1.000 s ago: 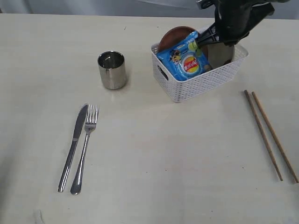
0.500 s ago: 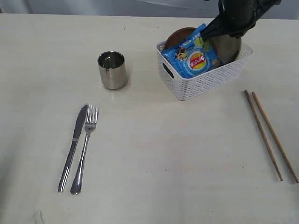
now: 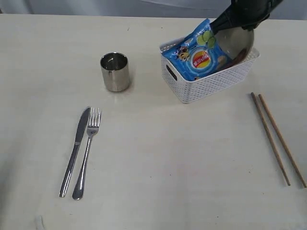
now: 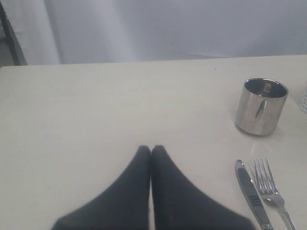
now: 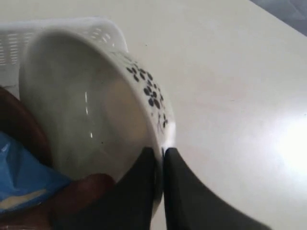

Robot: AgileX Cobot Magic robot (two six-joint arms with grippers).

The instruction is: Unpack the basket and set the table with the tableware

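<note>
The white basket (image 3: 207,82) stands at the far right of the table (image 3: 158,158). My right gripper (image 3: 221,24) (image 5: 163,151) is shut on the rim of the off-white bowl (image 3: 236,41) (image 5: 86,105), which is tilted on edge above the basket's far end. A blue chip bag (image 3: 197,53) leans in the basket, and a reddish-brown piece (image 5: 21,129) shows beneath the bowl. The steel cup (image 3: 115,72) (image 4: 261,106), knife (image 3: 75,149) (image 4: 252,194), fork (image 3: 87,152) (image 4: 274,194) and chopsticks (image 3: 277,139) lie on the table. My left gripper (image 4: 151,148) is shut and empty, near the knife.
A grey wall rises behind the table's far edge (image 4: 144,61). The basket's white lattice wall (image 5: 57,29) lies just behind the bowl. A dark red-brown rounded thing (image 5: 81,188) sits close under my right fingers.
My right gripper has lifted and tilted the bowl partly out of the basket. The basket slid a little to the right, and the chip bag has risen over the plate.
</note>
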